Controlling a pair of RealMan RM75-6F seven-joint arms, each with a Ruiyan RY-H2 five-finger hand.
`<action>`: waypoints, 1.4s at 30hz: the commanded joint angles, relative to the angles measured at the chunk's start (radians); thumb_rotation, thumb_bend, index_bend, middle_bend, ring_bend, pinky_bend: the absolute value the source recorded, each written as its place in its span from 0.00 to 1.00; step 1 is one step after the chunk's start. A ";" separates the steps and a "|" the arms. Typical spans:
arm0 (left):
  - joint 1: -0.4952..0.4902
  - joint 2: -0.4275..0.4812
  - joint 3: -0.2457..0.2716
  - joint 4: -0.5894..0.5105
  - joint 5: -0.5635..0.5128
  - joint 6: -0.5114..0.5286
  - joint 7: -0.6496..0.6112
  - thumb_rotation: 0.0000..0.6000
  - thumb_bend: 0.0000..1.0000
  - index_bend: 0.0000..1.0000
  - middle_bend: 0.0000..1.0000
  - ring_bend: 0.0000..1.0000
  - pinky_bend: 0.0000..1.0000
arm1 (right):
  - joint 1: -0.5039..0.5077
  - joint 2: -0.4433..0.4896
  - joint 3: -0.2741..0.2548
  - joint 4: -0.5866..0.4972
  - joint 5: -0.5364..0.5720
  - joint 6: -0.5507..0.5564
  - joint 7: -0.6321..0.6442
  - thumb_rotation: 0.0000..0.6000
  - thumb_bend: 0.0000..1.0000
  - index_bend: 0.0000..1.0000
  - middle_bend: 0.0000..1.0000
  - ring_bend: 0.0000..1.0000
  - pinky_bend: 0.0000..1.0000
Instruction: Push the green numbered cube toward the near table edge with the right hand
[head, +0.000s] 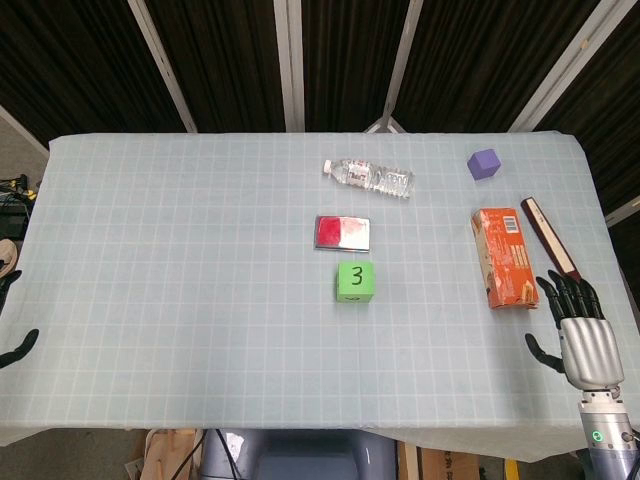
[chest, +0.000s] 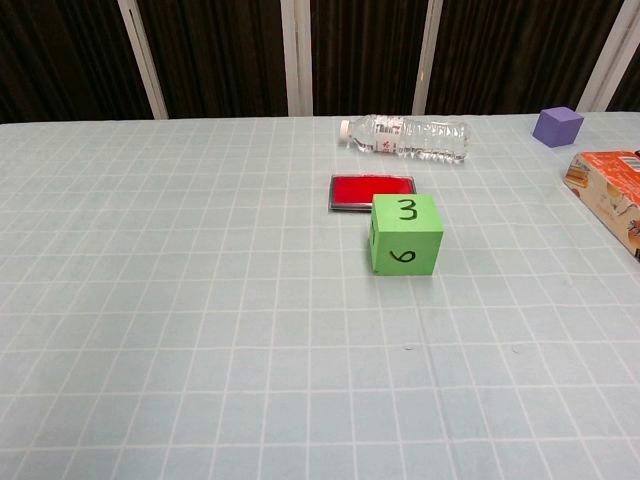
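Observation:
The green numbered cube (head: 355, 280) (chest: 405, 235) sits near the middle of the table, with a 3 on top and a 6 on its near face. My right hand (head: 578, 330) hovers at the table's right near corner, far right of the cube, fingers spread and holding nothing. It does not show in the chest view. At the left edge of the head view only dark fingertips of my left hand (head: 15, 345) show, off the table's left side, and nothing is seen in them.
A red flat tin (head: 342, 233) (chest: 372, 190) lies just behind the cube. A clear water bottle (head: 370, 178) (chest: 408, 137) lies further back. An orange box (head: 503, 258) (chest: 610, 192), a dark stick (head: 551, 238) and a purple cube (head: 484, 164) (chest: 557, 126) occupy the right side.

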 joint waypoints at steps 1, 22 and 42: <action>-0.001 -0.003 0.002 -0.001 0.003 -0.001 0.006 1.00 0.35 0.13 0.00 0.00 0.03 | 0.000 -0.001 0.003 0.002 -0.001 -0.008 0.002 1.00 0.32 0.11 0.08 0.00 0.00; 0.016 -0.009 0.025 -0.024 0.048 0.033 0.047 1.00 0.35 0.13 0.00 0.00 0.03 | 0.051 0.058 0.047 -0.010 -0.003 -0.134 0.077 1.00 0.32 0.12 0.15 0.13 0.04; -0.005 -0.020 0.011 -0.016 -0.007 -0.023 0.089 1.00 0.35 0.13 0.00 0.00 0.03 | 0.608 0.133 0.211 -0.130 0.449 -0.854 -0.215 1.00 0.65 0.18 0.84 0.80 0.68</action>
